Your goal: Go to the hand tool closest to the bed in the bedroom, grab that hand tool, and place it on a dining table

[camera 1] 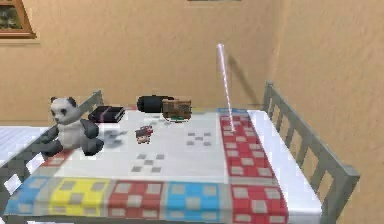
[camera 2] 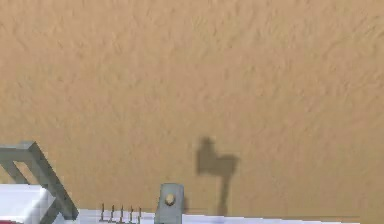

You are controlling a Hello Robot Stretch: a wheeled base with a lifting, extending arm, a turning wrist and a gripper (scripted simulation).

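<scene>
Several small items (camera 1: 146, 131) lie close together on the bed (camera 1: 200, 165) beside a toy panda (camera 1: 70, 122); we judge a wrong pick likely. Pincer state: we cannot tell.

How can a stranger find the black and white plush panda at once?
Look at the grey-framed bed with the checked patchwork quilt. The black and white plush panda sits on the quilt toward the forward view's left, beside a flat dark object. It alone is an upright, two-coloured animal figure.

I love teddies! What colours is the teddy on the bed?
The teddy is black and white, panda-like; forward view shows it best.
</scene>
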